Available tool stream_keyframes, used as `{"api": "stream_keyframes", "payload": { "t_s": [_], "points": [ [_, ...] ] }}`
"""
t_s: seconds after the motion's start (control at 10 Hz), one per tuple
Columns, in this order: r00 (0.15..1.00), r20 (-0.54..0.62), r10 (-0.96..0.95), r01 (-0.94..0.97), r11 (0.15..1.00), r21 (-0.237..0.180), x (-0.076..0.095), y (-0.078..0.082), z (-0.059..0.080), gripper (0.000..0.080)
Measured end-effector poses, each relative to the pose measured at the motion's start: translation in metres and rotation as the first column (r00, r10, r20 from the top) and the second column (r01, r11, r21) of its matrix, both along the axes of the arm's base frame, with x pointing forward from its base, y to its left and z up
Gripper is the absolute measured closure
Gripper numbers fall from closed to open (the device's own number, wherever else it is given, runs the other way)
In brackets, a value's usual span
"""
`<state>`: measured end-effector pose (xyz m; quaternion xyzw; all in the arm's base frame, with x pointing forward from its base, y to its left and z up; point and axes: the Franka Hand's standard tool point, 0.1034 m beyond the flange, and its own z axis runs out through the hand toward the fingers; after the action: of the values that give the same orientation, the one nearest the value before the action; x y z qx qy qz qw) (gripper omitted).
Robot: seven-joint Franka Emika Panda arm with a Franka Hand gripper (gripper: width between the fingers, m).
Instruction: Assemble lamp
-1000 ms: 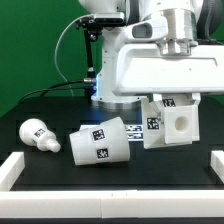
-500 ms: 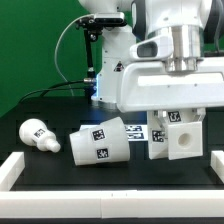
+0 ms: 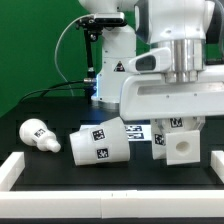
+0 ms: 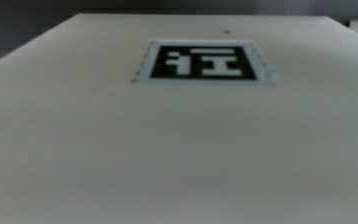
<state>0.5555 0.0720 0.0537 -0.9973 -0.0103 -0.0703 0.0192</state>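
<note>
Pincer (image 3: 170, 122) clamps the base (image 3: 181, 143); lower it level onto the surface (image 3: 120, 178), clear of the shade (image 3: 98, 142), before releasing.

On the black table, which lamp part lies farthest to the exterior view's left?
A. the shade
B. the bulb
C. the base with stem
B: the bulb lies nearest that view's left edge, the shade lies on its side in the middle, and the base is at the right.
</note>
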Motion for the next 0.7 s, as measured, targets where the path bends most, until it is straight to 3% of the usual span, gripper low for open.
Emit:
{"api": "stream_keyframes", "payload": {
  "t_s": [0.3, 0.6, 0.7],
  "points": [
    [1.0, 0.007, -0.011, 0.011, 1.0, 0.001, 0.0008, -0.0022, -0.0137, 0.0497],
    [1.0, 0.012, -0.007, 0.007, 1.0, 0.001, 0.0015, -0.0008, -0.0136, 0.0497],
    [1.0, 0.012, -0.007, 0.007, 1.0, 0.001, 0.0015, -0.0008, -0.0136, 0.032]
  ]
}}
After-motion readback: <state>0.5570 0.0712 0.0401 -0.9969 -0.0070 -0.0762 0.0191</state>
